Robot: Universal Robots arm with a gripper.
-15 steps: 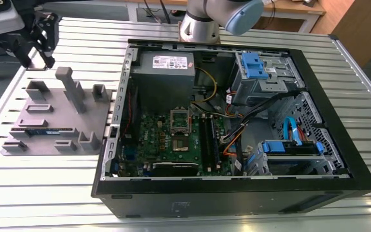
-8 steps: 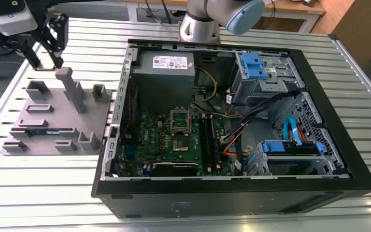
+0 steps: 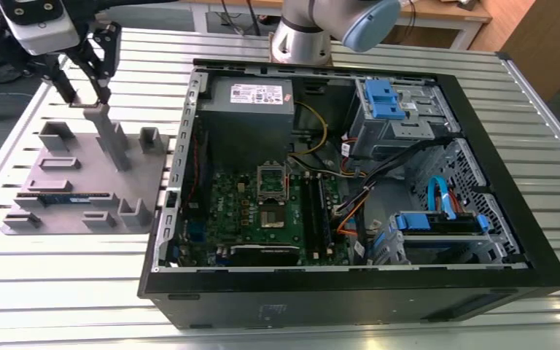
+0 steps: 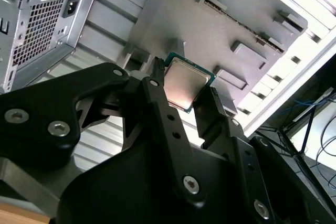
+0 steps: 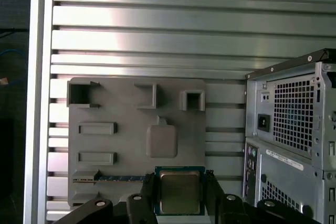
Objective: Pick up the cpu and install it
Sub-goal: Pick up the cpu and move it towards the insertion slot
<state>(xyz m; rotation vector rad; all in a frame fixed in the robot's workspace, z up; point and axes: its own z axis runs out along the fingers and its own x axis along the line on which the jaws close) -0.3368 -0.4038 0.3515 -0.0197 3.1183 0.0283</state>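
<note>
Cpu (image 5: 179,192) pinched at two opposite edges between black fingers (image 5: 149,190) of claw (image 5: 179,182); metal top faced camera in both wrist views. Claw hung over grey holder plate (image 3: 85,175), near plate's end toward table's far edge in exterior view. Plate lay flat on slatted table (image 3: 66,292), just beside open computer case (image 3: 358,182), on exterior view's left. Memory stick (image 5: 113,178) sat in plate slot. Motherboard (image 3: 260,211) inside case, well apart from claw.

You're running a silver arm (image 3: 300,40) with a blue-grey joint cap (image 3: 372,22); its gripper (image 4: 185,81) is matte black, studded with silver screws (image 4: 190,183).
</note>
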